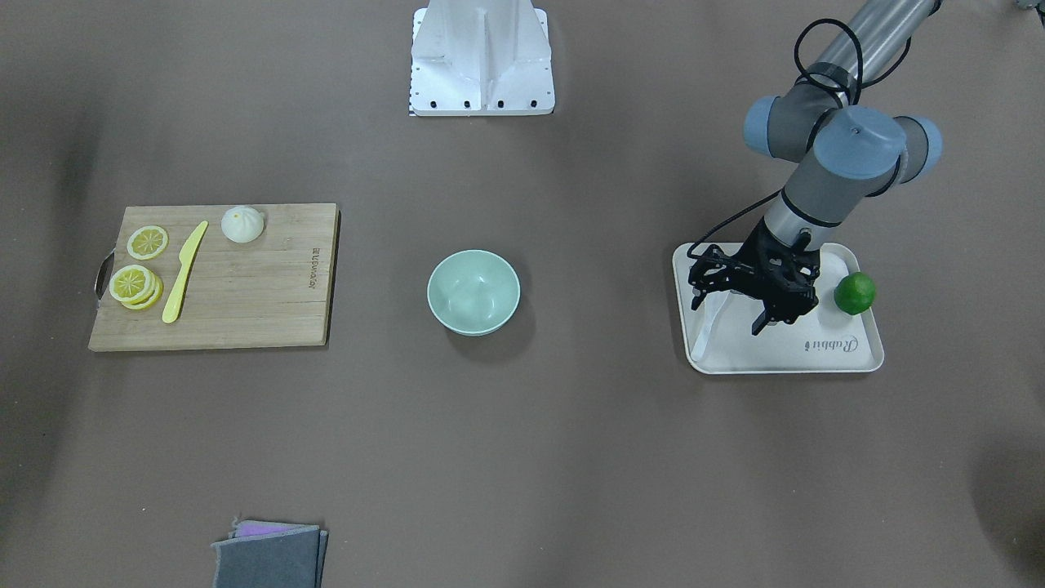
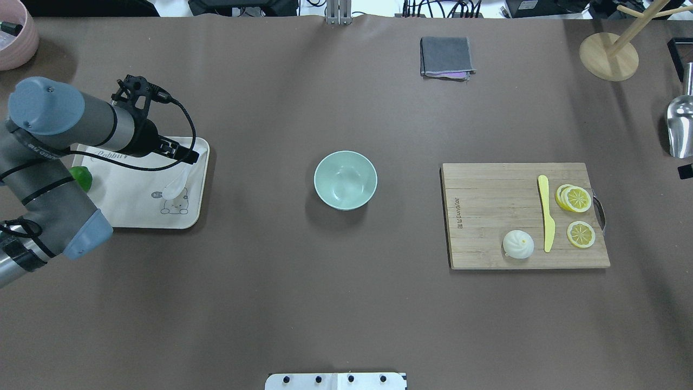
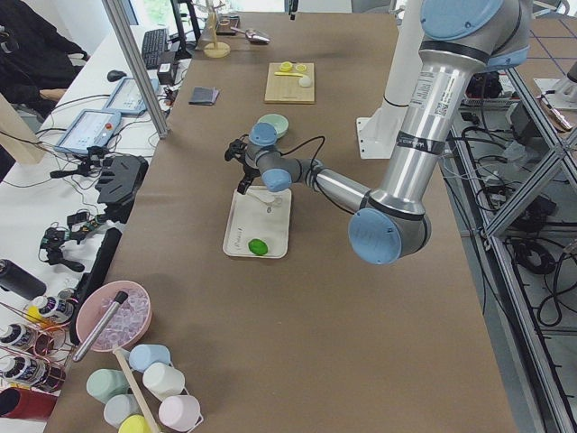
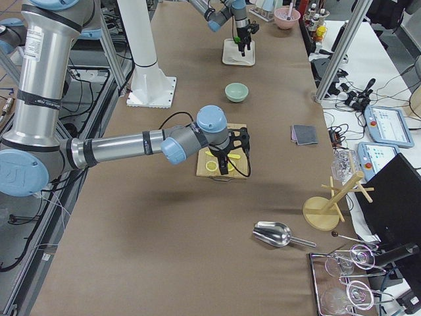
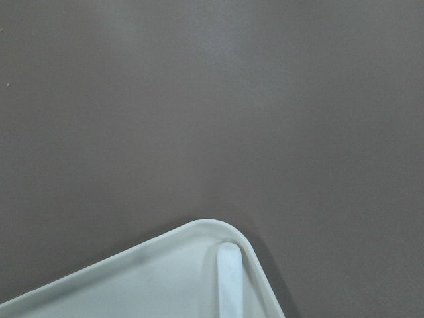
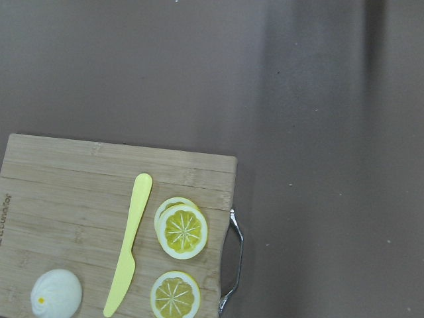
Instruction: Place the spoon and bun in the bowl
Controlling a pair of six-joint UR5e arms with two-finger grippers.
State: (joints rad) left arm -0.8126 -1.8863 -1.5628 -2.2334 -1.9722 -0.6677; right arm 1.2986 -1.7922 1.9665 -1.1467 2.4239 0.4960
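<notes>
The white spoon (image 1: 713, 317) lies on the white tray (image 1: 816, 356), scoop toward my base. It also shows in the overhead view (image 2: 176, 187), and its handle shows in the left wrist view (image 5: 229, 278). My left gripper (image 1: 729, 309) is open, over the tray, with its fingers well above the spoon's handle. The mint-green bowl (image 1: 473, 291) stands empty at the table's middle. The white bun (image 1: 242, 224) sits on the wooden cutting board (image 1: 245, 310). My right gripper (image 4: 227, 155) hangs above the board; it is open.
A green lime (image 1: 854, 293) sits on the tray beside my left gripper. A yellow knife (image 1: 184, 272) and lemon slices (image 1: 136, 282) lie on the board. A folded grey cloth (image 2: 445, 57), a wooden stand (image 2: 609, 54) and a metal scoop (image 2: 681, 127) are at the far side.
</notes>
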